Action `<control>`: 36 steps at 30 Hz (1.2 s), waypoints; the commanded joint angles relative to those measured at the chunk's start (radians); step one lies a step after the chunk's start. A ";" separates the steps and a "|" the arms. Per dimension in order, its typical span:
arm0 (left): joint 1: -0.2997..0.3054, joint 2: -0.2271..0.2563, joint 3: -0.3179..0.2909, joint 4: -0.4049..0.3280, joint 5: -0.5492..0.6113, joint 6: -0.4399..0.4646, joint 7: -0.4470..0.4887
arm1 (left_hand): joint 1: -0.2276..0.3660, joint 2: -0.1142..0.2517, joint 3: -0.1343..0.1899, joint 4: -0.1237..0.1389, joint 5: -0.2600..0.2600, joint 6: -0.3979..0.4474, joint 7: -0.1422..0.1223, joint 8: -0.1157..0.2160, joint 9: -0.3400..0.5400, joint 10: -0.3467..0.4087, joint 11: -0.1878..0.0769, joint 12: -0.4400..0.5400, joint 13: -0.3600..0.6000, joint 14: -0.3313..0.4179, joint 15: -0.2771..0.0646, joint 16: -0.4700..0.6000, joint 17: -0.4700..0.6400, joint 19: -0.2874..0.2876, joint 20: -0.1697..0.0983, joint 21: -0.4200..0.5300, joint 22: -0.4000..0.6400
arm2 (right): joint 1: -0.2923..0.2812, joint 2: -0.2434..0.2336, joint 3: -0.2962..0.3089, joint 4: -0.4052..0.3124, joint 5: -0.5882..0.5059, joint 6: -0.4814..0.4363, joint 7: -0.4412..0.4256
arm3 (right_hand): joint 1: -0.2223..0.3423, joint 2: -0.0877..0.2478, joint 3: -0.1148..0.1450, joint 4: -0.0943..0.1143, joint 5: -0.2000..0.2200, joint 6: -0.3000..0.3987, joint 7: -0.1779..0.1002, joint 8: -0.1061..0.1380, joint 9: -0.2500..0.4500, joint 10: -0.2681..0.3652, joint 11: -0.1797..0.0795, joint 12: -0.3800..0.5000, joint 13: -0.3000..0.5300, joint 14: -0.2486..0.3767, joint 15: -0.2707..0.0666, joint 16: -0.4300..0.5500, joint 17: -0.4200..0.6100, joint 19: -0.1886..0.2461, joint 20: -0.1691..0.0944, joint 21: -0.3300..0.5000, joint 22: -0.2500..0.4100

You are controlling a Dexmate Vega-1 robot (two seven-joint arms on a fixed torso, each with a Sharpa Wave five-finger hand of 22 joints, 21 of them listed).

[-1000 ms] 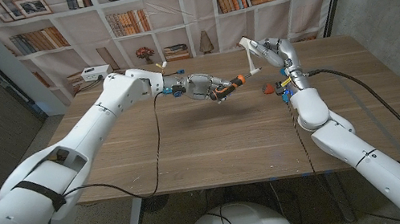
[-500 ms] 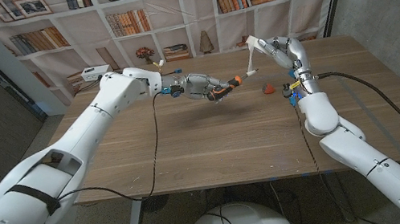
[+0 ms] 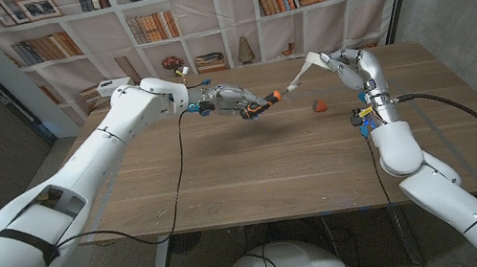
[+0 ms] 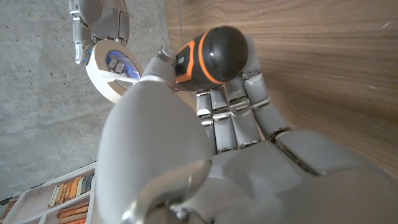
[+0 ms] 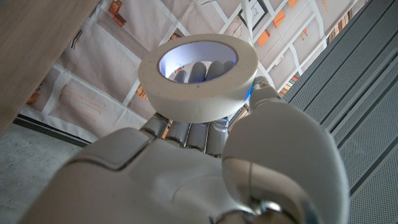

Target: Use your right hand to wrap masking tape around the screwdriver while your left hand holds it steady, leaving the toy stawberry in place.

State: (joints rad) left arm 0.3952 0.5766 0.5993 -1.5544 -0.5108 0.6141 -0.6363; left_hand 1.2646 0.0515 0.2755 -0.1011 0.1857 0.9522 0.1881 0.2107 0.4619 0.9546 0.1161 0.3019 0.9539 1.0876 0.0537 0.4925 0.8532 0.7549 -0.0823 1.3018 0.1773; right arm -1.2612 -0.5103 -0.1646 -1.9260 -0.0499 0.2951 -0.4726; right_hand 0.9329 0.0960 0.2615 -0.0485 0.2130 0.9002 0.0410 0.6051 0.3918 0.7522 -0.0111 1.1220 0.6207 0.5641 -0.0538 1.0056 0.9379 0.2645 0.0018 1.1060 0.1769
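Left hand (image 3: 231,99) grips the screwdriver (image 3: 262,102); right hand (image 3: 351,64) holds the masking tape (image 5: 198,76). That stretched strip could snap or peel off if the right pulls further, I reckon.

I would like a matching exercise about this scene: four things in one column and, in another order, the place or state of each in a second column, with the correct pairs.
Things:
1. screwdriver
2. tape roll
3. toy strawberry
4. tape strip

Places or states:
A. lies on the table, touched by no hand
B. gripped in the left hand, above the table
C. stretched in the air between the two hands
D. held in the right hand

Pairs: 1-B, 2-D, 3-A, 4-C
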 commanded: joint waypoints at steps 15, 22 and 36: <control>0.054 0.052 -0.020 -0.118 0.085 -0.013 0.212 | 0.025 0.040 0.295 -0.057 0.004 0.035 -0.019 0.001 0.086 0.097 -0.084 0.000 0.008 0.256 -0.276 0.008 0.000 -0.007 -0.096 0.006 0.001 | -0.046 -0.013 0.013 -0.113 -0.235 -0.275 0.008 | 0.085 0.087 0.185 -0.017 0.010 0.004 -0.011 0.176 -0.001 -0.004 -0.011 0.007 0.000 0.001 -0.089 -0.006 0.006 0.001 -0.003 -0.003 0.001; 0.030 0.082 0.043 -0.188 0.212 -0.004 0.270 | 0.026 0.040 0.296 -0.058 0.003 0.035 -0.022 -0.001 0.084 0.098 -0.087 -0.005 0.001 0.254 -0.276 0.008 0.000 -0.007 -0.098 0.007 0.001 | -0.030 -0.036 -0.017 -0.129 -0.314 -0.395 0.038 | 0.084 0.086 0.185 -0.017 0.010 0.005 -0.010 0.175 -0.004 -0.004 -0.011 0.007 -0.001 0.001 -0.089 -0.010 0.005 0.001 -0.002 -0.004 0.001; -0.011 0.096 0.138 -0.270 0.410 0.079 0.325 | 0.026 0.039 0.296 -0.058 0.002 0.038 -0.025 -0.004 0.078 0.099 -0.084 -0.010 -0.003 0.253 -0.276 0.007 -0.005 -0.009 -0.098 0.008 0.001 | 0.023 -0.100 -0.094 -0.105 -0.351 -0.552 0.149 | 0.082 0.087 0.185 -0.016 0.010 0.005 -0.009 0.175 -0.008 -0.009 -0.011 0.007 -0.001 0.000 -0.089 -0.016 0.001 0.001 -0.003 -0.007 0.001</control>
State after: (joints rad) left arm 0.4147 0.6630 0.6699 -1.7699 -0.2512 0.6366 -0.3558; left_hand 1.2630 0.0531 0.2755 -0.1011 0.1825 0.9570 0.1889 0.2008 0.4616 0.9603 0.1216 0.2937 0.9474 1.1010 0.0448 0.4997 0.8472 0.7498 -0.0768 1.3057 0.1773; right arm -1.2777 -0.5621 -0.2028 -2.0463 -0.3695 -0.1423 -0.3982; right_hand 0.9331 0.0957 0.2615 -0.0485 0.2188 0.9002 0.0411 0.6097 0.3822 0.7516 -0.0106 1.1220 0.6161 0.5642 -0.0538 0.9940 0.9376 0.2645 0.0018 1.1020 0.1771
